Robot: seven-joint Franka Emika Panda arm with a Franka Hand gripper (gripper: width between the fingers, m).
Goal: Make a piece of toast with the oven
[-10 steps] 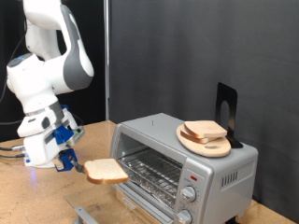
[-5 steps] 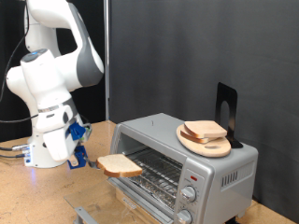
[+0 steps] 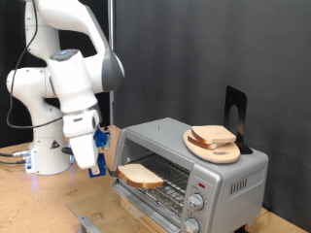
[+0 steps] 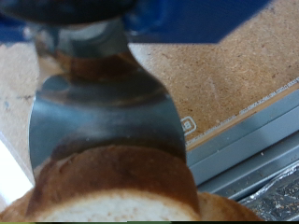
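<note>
Toast is now sitting farther in, entering the oven mouth. Hand is gripping the spatula under it.

The oven mouth stands open ahead of the jaws, its wire rack bare beyond the held piece of toast. Above them the oven roof caps the way

You've got the oven at exterior view's right, door open, piece of toast partly inside its mouth, gripper just left of it, plate w/ more bread on oven top, stand behind.
</note>
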